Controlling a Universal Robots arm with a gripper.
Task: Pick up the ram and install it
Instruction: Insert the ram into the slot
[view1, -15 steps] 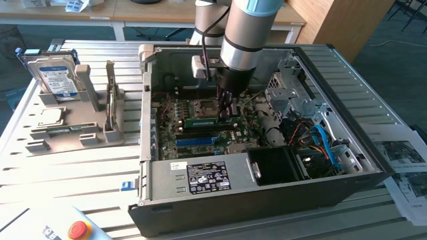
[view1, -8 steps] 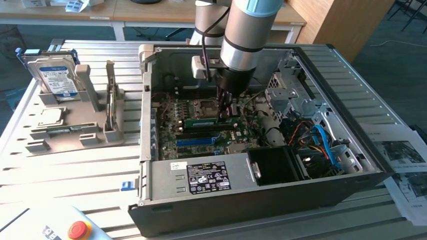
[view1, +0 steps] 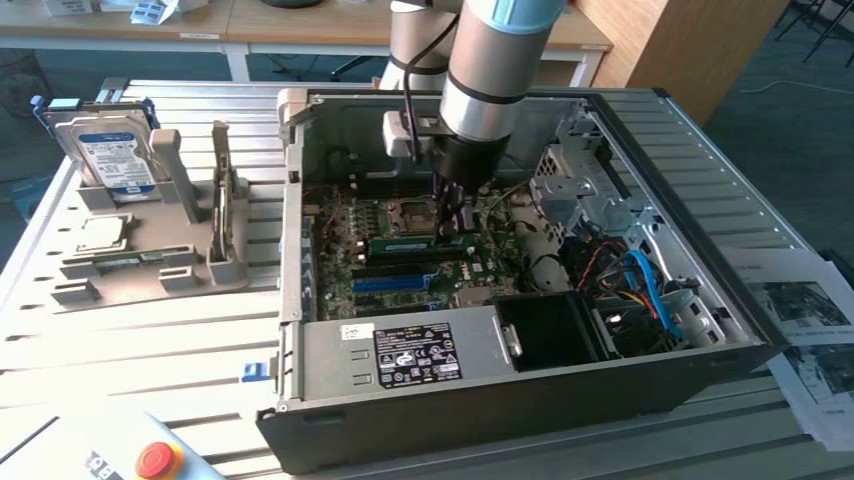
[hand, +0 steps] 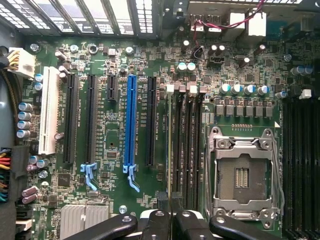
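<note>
Step in hand: install, not pick. The tool (view1: 457, 225) is down inside the open computer case (view1: 400, 400), over the motherboard. It looks pressed together on the ram (view1: 400, 243), pinching the green stick on its flat sides.

In the wrist view the ram (hand: 170, 150) shows edge-on as a thin line running out from the tool (hand: 170, 210). It lies along the memory slot (hand: 176, 145) farthest from the empty CPU socket (hand: 242, 172). Can't tell whether the edge is touching the slot or just above it. Judged not seated yet.

Judgement: seating calls for the stick kept parallel to the slot, centred between the end latches, then a straight push with no tilt. The risk is a skewed edge catching the slot wall.

Surface: slatted metal table (view1: 134, 340), with the case sitting on it. At the exterior view's left is a grey parts holder (view1: 174, 260) with a hard drive (view1: 114, 155) standing upright and a processor chip (view1: 104, 232) lying flat. A red stop button (view1: 158, 458) is at the near left corner, and papers (view1: 814, 330) are at the right.

Room: desks along the far side, a wooden panel far right.
</note>
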